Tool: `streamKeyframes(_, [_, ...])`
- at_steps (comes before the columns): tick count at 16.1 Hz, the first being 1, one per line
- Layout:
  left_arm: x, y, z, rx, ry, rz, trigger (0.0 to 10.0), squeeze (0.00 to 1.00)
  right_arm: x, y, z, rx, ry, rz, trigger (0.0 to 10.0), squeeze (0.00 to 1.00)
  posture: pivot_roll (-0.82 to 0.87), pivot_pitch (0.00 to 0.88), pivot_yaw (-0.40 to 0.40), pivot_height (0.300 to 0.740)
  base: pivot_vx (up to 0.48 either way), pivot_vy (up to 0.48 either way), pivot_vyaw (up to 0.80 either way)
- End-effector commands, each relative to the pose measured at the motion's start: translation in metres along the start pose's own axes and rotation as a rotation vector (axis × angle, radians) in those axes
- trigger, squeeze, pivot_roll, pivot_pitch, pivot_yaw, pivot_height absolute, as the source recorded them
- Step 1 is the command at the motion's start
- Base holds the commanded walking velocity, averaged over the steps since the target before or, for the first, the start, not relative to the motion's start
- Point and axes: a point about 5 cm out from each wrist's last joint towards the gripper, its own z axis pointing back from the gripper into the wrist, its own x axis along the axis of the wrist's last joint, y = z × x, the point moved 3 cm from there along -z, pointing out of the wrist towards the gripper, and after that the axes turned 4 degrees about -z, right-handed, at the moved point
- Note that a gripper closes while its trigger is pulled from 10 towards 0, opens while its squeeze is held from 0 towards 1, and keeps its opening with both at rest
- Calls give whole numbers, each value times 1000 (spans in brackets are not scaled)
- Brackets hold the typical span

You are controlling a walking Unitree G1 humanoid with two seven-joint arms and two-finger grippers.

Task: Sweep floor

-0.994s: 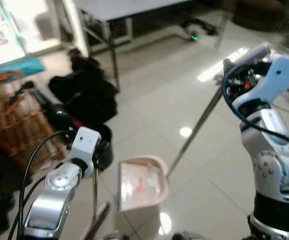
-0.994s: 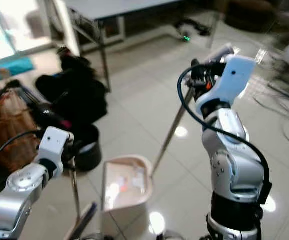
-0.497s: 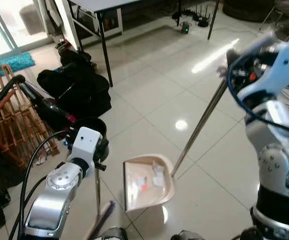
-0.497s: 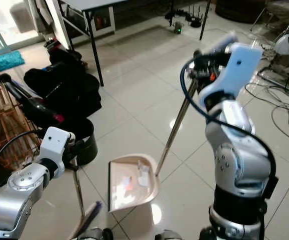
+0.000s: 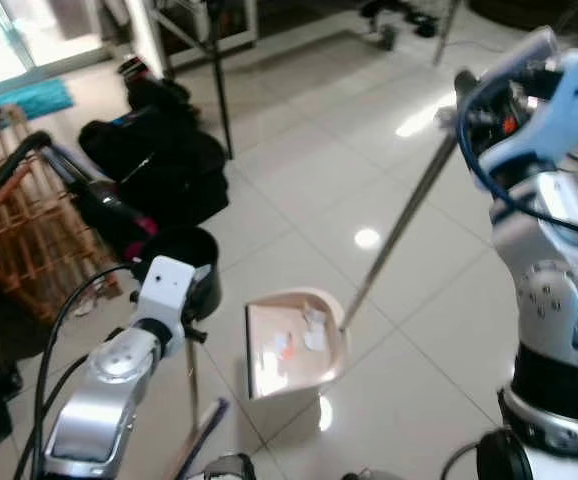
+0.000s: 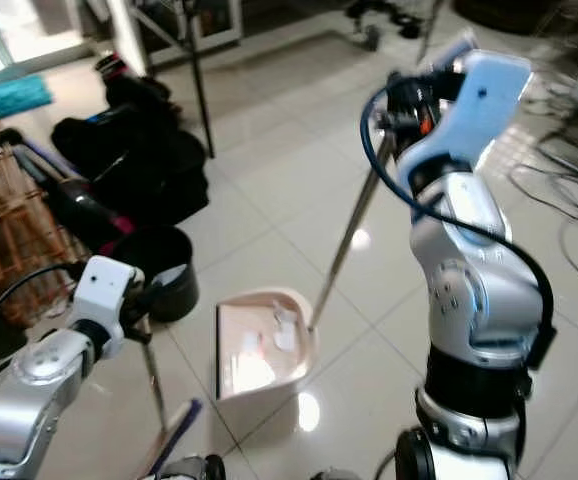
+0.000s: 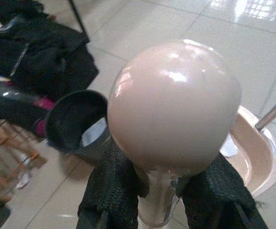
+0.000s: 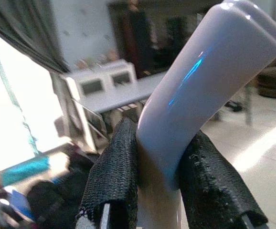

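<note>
A pale pink dustpan (image 5: 317, 352) hangs just above the glossy tiled floor with scraps of paper and an orange bit (image 5: 285, 346) inside. Its long metal pole (image 5: 399, 228) slants up to my right gripper (image 5: 462, 104). That gripper is shut on the pole's lavender grip (image 8: 200, 81), with the black pads (image 8: 116, 171) pressed on both sides. My left gripper (image 5: 195, 312) is shut on the broom handle (image 5: 191, 385) just below its round pink knob (image 7: 174, 102). The broom's dark bristles (image 5: 201, 440) touch the floor left of the dustpan.
A black bin (image 5: 191, 262) stands close behind my left gripper. A heap of black bags (image 5: 159, 165) and a wooden rack (image 5: 19, 225) lie to the left. A table's legs (image 5: 219, 95) are at the back, and cables (image 6: 569, 200) on the right.
The head camera has swayed, so the whole scene has shifted. Both grippers keep their hold, and the dustpan is held just above the floor.
</note>
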Motion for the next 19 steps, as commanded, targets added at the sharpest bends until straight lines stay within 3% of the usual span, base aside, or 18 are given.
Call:
streamKeyframes(1, [1,4,3,24,-7,-10,10000,0,22,2,-2,23,-77,-24,10000,0,-94,74,13,740,262,0,488])
streamKeyframes(4, [0,4,4,20,-4,-18,10000,0,41,5,-8,47,-128,-41,10000,0,-94,74,17,740,305,0,540])
streamKeyframes(8, [-2,5,4,29,4,-25,10000,0,49,7,-13,70,-143,-61,10000,0,-93,77,11,740,321,0,403])
streamKeyframes(19, [0,7,-2,39,-15,-20,10000,0,38,12,-17,85,-105,-66,10000,0,-94,72,13,740,360,0,0])
